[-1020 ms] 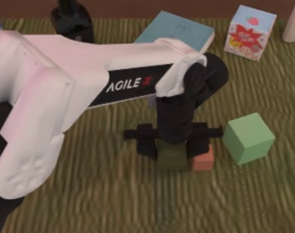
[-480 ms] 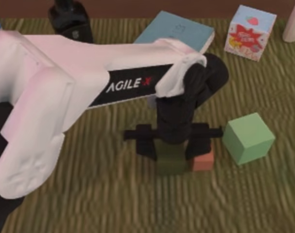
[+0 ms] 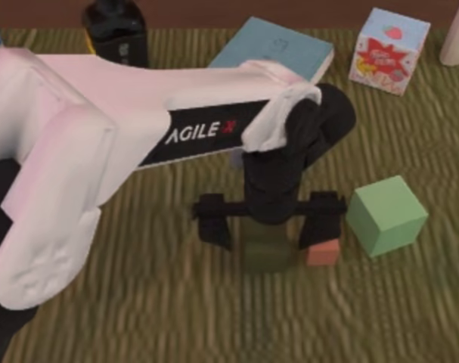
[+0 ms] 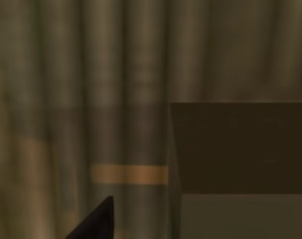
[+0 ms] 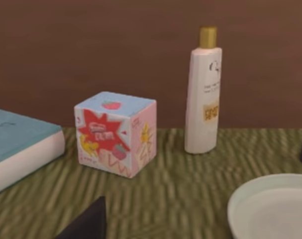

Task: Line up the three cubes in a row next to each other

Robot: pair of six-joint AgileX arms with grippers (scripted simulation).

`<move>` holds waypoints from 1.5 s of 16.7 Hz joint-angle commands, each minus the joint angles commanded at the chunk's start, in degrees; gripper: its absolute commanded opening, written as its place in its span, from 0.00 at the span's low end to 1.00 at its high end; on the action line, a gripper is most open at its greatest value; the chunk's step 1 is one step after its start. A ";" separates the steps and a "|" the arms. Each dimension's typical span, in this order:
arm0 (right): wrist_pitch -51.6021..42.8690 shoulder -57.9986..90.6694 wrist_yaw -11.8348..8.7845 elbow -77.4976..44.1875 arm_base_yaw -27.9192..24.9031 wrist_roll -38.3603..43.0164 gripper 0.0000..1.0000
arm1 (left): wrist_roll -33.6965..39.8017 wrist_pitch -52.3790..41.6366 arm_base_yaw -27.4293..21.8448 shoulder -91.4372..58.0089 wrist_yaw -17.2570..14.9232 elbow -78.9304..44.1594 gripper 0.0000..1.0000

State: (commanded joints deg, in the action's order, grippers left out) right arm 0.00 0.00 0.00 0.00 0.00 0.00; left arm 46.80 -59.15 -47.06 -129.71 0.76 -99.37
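In the top view, the left tool (image 3: 268,227) is seen lowered over the dark olive cube (image 3: 265,249) near the middle of the worktop (image 3: 153,302), its fingers spread apart with a gap on either side of the cube, so nothing is clamped. The salmon-red cube (image 3: 322,252) sits just right of the olive one, with a clear gap between them (the right finger partly covers it). The light green cube (image 3: 386,215) lies further right, apart from the salmon-red one and turned at a slight angle. At the far edge a blue book (image 3: 278,49) and a printed carton (image 3: 389,50) are found.

In the left wrist view, the dark olive cube (image 4: 240,149) fills one side of the picture, and a dark fingertip (image 4: 96,221) is seen beside it, apart from it.

In the right wrist view, the carton (image 5: 116,133), the book (image 5: 21,144), a white bottle (image 5: 204,94) and a white plate (image 5: 272,209) are shown on the worktop; whether the right tool is apart or together cannot be told.
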 joint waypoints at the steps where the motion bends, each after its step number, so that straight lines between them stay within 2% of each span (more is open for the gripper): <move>1: 0.00 0.00 0.00 0.00 0.00 0.00 1.00 | 0.00 0.00 0.00 0.00 0.00 0.00 1.00; 5: 0.00 0.00 0.00 0.00 0.00 0.00 1.00 | 0.05 -1.00 -0.03 0.15 -0.01 -0.94 1.00; 13: 0.00 0.00 0.00 0.00 0.00 0.00 1.00 | 0.28 -14.12 0.86 3.05 0.04 -11.09 1.00; 19: -1.10 1.44 -0.08 -1.43 -0.44 0.04 1.00 | 0.01 -12.81 1.54 4.59 0.15 -9.36 1.00; 25: -12.17 18.11 -0.10 -16.84 -4.10 0.34 1.00 | -4.35 -1.48 10.30 23.60 0.67 8.01 1.00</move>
State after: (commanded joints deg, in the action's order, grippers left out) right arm -12.17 18.11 -0.10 -16.84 -4.10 0.34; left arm 42.44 -60.64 -36.76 -106.12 1.43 -91.36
